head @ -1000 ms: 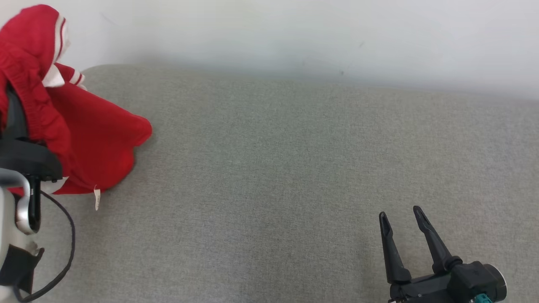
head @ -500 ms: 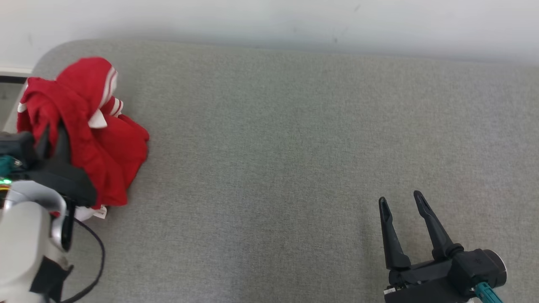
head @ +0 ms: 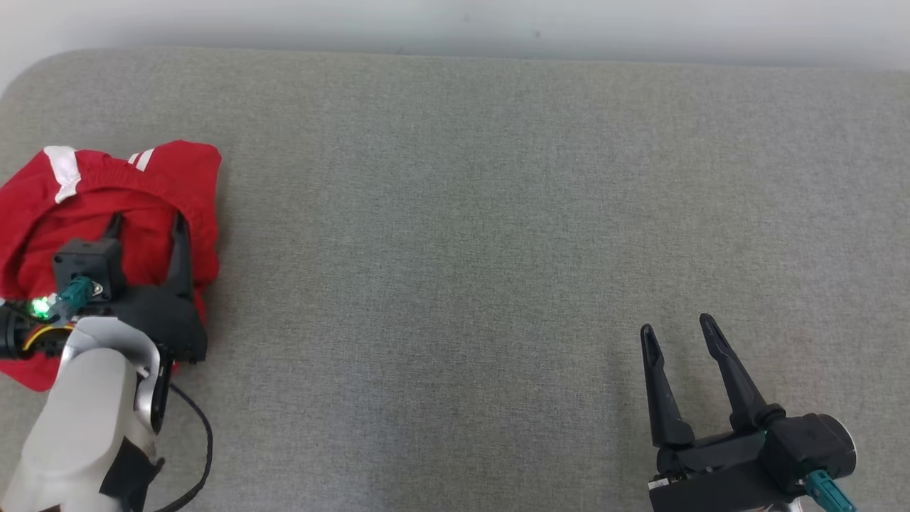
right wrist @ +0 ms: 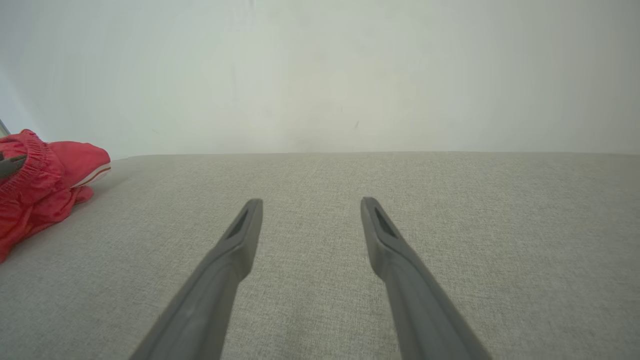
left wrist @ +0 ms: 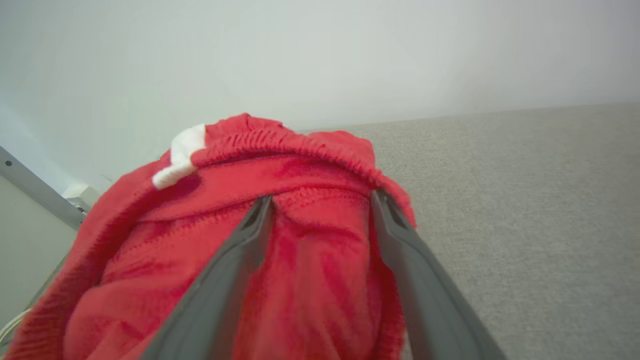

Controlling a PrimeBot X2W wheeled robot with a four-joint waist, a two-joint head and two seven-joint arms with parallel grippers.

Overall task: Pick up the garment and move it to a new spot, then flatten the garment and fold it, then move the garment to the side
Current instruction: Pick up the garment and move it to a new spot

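The grey padded surface (head: pixel 455 213) lies flat and bare from the red garment (head: pixel 106 185) at its left end to the right gripper (head: pixel 675 326) near the front right, so a gripper can pass anywhere between them. The garment makes a low heap, and the left gripper (head: pixel 146 224) and its forearm stand over it, fingers spread. The white wall (head: pixel 455 21) closes the far edge.

garment (head: pixel 142 192) far l on cushion (head: pixel 462 249), wall (head: pixel 455 21) behind

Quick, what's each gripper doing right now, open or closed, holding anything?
Left gripper: open, spread over the red garment, not gripping it.
Right gripper: open, empty.
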